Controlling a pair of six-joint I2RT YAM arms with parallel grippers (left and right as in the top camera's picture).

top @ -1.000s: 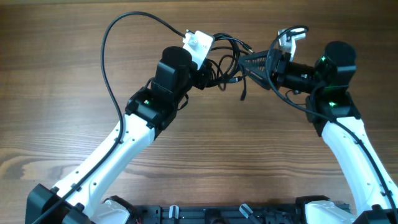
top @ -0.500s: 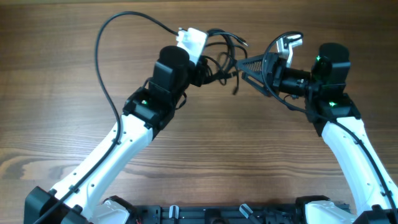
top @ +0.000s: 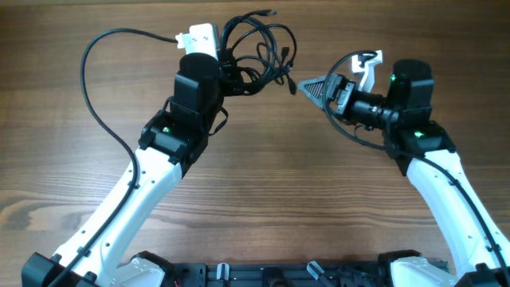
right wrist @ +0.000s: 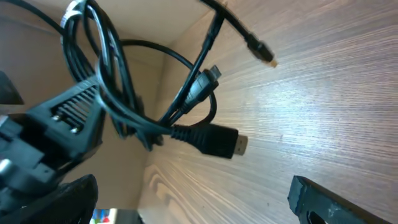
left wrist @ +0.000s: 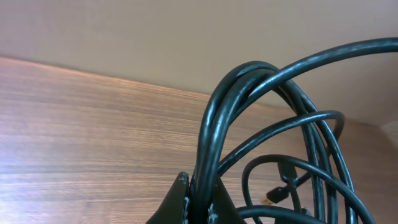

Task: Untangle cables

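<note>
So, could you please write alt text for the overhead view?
The left gripper holds a tangled bundle of thin black cables over a wooden table; the right gripper, jaws open and empty, faces the bundle.

Bright even light, slight glare, blurred foreground

Wooden table (top: 263,183), apparently beige wall (left wrist: 124,31).

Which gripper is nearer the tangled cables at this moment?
Left. The left gripper is shut on the cables; the right gripper stands open, apart from them, on their right.
</note>
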